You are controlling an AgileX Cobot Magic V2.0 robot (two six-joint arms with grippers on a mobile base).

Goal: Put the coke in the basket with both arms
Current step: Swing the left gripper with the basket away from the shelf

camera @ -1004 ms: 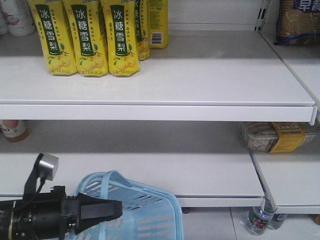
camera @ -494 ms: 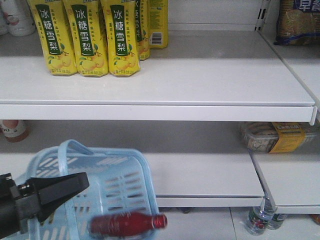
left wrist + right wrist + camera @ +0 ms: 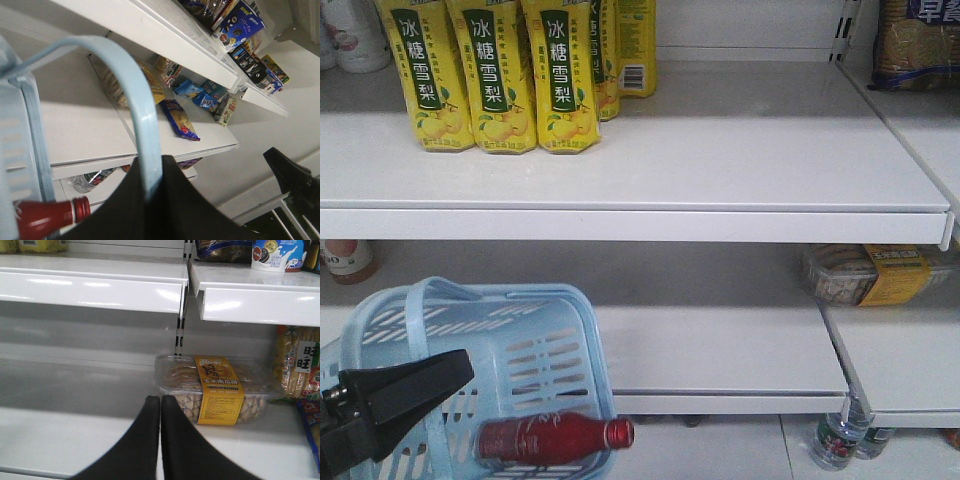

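Coke [image 3: 555, 438]: red, bottle-shaped with a screw-type neck, lying on its side, neck pointing right. It sits low in the basket [image 3: 535, 340], seen against the slotted wall, so it appears to be inside already; whether it rests loose or is caught on the wall cannot be told.

Basket hangs tilted, off the floor, mouth turned partly toward the front camera. Left gripper [image 3: 150, 197] carries it by one handle [image 3: 142, 120], the blue bar pinched in the dark fingers.

Right gripper [image 3: 160, 440]: fingers pressed together, holding nothing, pointed at the shelf [image 3: 90, 435] near a clear snack box [image 3: 215, 390].

Judgement: placing looks done. Left to do, at most, steadying or setting down the basket.

Views: the front one shows the whole coke and most of the basket, but no right arm. Left wrist shows the handle grip and only the coke's neck [image 3: 75, 210]. Right wrist shows neither coke nor basket.
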